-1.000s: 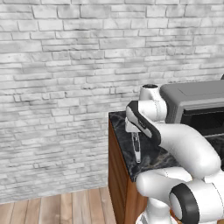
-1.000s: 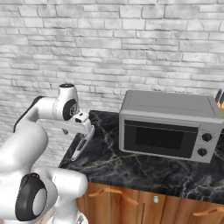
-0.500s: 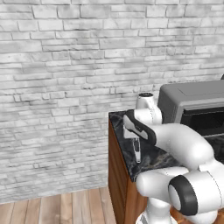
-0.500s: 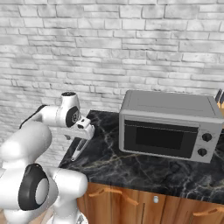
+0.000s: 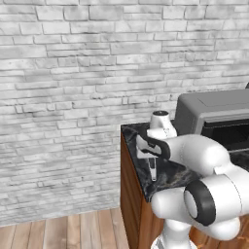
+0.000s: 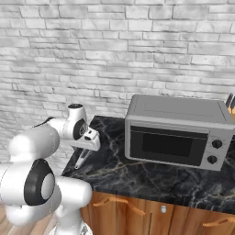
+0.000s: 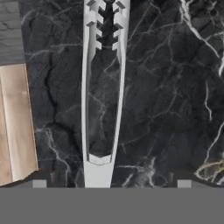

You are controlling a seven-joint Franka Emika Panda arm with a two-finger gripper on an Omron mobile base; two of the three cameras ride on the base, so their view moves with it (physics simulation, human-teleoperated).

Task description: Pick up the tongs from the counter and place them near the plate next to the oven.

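Note:
The slim silver tongs (image 7: 103,96) lie flat on the black marble counter (image 7: 166,109), close to its left end. In the hand view they run straight up the picture, with the joined end at the bottom and the toothed tips at the top. My gripper (image 7: 111,183) hangs open right above the joined end, one fingertip on each side and nothing between them. From the base, the tongs (image 5: 153,172) (image 6: 81,159) show just below the gripper (image 5: 150,154) (image 6: 87,148). The plate is out of view.
A boxy silver oven (image 6: 176,133) (image 5: 214,116) stands on the counter to the right of the tongs. Knife handles (image 6: 231,103) poke up at the far right. The counter's left edge drops to wooden floor (image 5: 73,228), and a white brick wall (image 6: 114,55) runs behind.
The arm has come down, bringing the open hand lower over the tongs. The tongs have not moved.

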